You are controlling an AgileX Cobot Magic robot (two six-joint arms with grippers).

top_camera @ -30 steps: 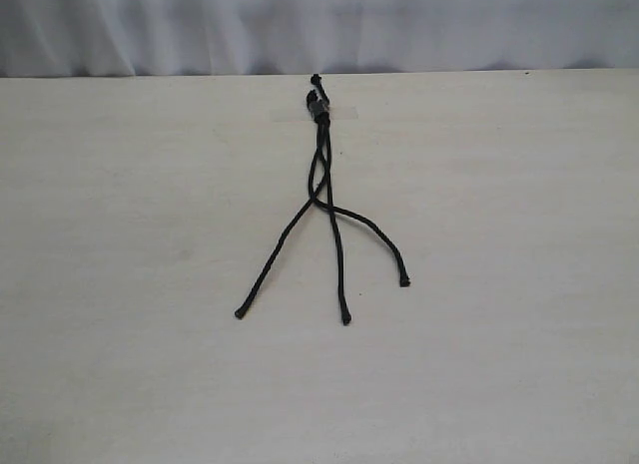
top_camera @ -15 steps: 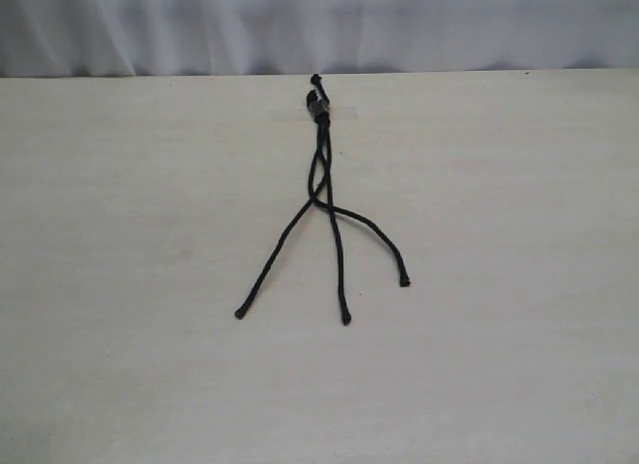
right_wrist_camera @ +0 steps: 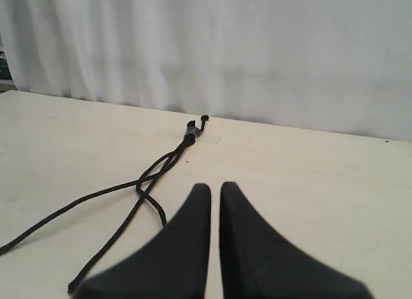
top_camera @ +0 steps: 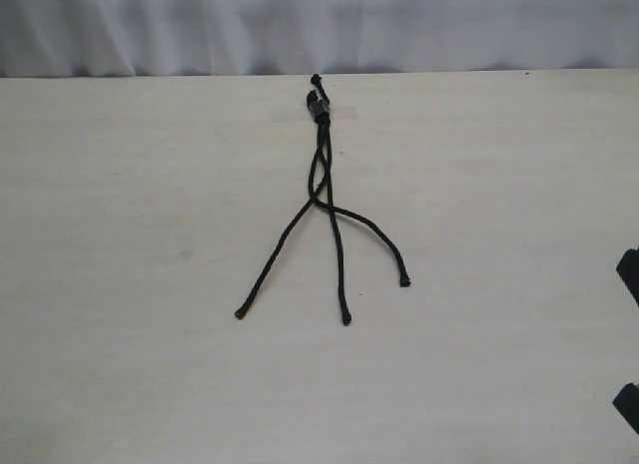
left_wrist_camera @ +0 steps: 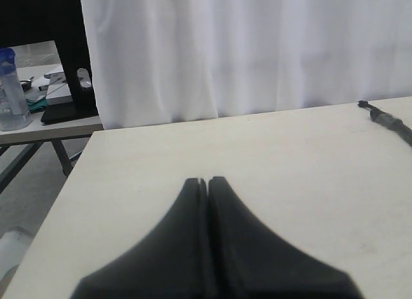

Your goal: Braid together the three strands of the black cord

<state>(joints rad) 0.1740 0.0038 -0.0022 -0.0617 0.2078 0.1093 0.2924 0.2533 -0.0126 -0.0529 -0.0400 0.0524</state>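
Note:
The black cord [top_camera: 321, 175] lies flat on the pale table [top_camera: 150, 234], its bound end [top_camera: 319, 110] taped down near the far edge. From there the three strands cross more than once and fan toward me: a left strand [top_camera: 275, 254], a middle strand [top_camera: 337, 254] and a right strand [top_camera: 374, 230]. My left gripper [left_wrist_camera: 207, 181] is shut and empty, far to the left of the bound end [left_wrist_camera: 386, 119]. My right gripper [right_wrist_camera: 215, 186] hovers right of the strands [right_wrist_camera: 138, 196] with only a thin slit between its fingers, holding nothing. Black parts of the right arm [top_camera: 629, 274] show at the exterior view's right edge.
A white curtain [top_camera: 319, 25] hangs behind the table's far edge. In the left wrist view the table's left edge drops off to a floor, with a side table holding a water bottle [left_wrist_camera: 9, 87] and clutter beyond.
Black parts of the right arm have come into the exterior view at its right edge. The cord has not moved.

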